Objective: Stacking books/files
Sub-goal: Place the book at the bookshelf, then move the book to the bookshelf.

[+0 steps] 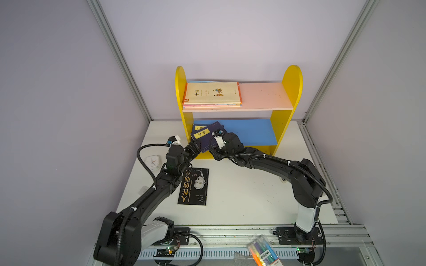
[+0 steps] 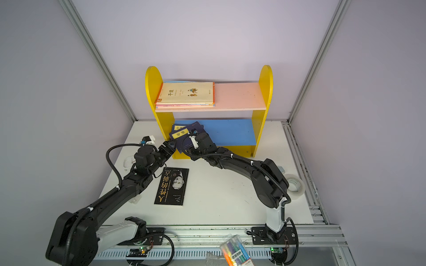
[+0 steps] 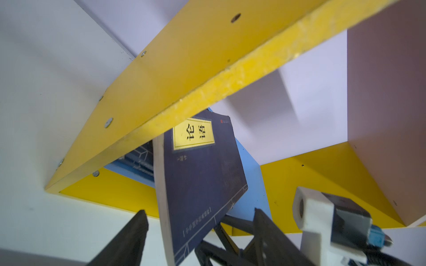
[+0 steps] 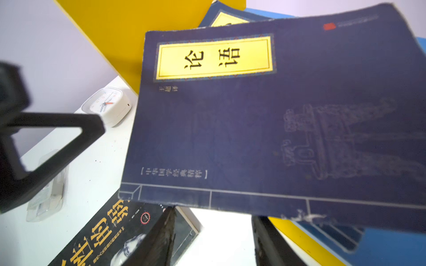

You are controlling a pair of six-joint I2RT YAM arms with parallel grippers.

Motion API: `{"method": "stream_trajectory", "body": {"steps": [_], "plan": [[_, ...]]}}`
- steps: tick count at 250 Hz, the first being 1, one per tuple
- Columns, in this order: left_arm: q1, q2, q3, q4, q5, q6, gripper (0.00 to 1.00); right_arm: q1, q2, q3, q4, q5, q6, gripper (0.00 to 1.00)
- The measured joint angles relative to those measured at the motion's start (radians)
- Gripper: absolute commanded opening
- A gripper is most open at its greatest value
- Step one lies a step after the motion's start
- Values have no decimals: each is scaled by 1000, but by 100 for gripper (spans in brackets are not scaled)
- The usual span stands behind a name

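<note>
A tilted navy book (image 4: 253,129) with a yellow label fills the view, its lower edge over the tips of the right gripper (image 4: 214,221), whose jaws stand apart. A second navy book (image 4: 221,18) peeks from beneath it on the blue shelf board (image 4: 391,251). On the white table (image 4: 96,175) lie a black book with gold lettering (image 4: 103,235), a white square clock (image 4: 106,106) by the yellow side panel (image 4: 129,34), and a blurred clear item (image 4: 46,195), perhaps a packet.
</note>
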Motion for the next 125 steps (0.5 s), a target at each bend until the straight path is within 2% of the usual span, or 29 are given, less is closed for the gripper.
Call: {"method": "stream_trajectory", "body": {"steps": [69, 125], "plan": [[20, -287, -83, -248, -63, 43, 81, 0, 54, 72, -13, -8, 7, 56], [25, -431, -150, -395, -85, 44, 81, 2, 98, 145, -25, -27, 8, 56]]}}
